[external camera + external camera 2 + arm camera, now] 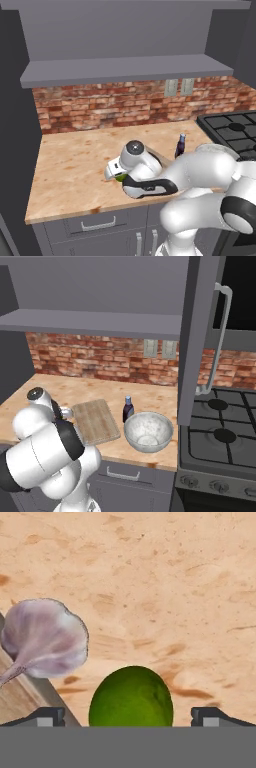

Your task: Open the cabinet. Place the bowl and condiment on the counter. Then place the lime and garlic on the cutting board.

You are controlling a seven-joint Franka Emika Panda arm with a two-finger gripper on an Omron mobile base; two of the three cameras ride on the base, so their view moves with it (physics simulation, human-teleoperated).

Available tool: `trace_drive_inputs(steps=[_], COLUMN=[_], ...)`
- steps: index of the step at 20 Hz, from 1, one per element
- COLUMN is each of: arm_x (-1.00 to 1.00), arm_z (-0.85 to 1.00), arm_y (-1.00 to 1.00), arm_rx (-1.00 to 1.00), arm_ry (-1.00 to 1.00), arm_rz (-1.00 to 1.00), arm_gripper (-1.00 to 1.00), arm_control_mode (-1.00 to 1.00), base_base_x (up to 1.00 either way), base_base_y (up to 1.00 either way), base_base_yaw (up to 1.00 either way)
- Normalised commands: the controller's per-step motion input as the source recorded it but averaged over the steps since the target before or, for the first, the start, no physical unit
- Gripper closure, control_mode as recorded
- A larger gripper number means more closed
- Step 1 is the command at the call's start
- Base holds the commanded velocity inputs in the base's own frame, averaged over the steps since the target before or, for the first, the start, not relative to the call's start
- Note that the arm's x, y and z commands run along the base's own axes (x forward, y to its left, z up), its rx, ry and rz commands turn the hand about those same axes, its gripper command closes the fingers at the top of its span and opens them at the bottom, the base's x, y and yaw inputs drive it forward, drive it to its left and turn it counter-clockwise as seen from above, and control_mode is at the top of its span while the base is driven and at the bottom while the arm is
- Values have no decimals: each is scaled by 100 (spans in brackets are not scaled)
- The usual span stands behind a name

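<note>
Green lime (centred) between gripper fingertips

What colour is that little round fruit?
Bright green; the lime shows best in the hand view.

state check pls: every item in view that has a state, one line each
cabinet: door swung open
bowl: upright on the counter, looks empty
condiment: upright on the counter, capped, beside the bowl
cutting board: flat on the counter, top looks bare
lime: on the counter, between the pincer fingers, not gripped
garlic: at the board's edge; whether it rests on it is unclear
pincer: open
</note>
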Motion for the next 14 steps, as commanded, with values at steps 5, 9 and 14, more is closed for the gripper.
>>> trace_drive_inputs(steps=[5,9,14], arm_x=[5,2,6], arm_z=[-19,-17,-13], arm_y=[3,4,8], arm_rx=[0,0,0], arm_ry=[0,0,0], arm_rz=[0,0,0], arm_gripper=[-100,-100,-100], arm_control_mode=[-100,-100,-100], base_base_x=[0,0,0], base_base_y=[0,0,0], base_base_yaw=[0,0,0])
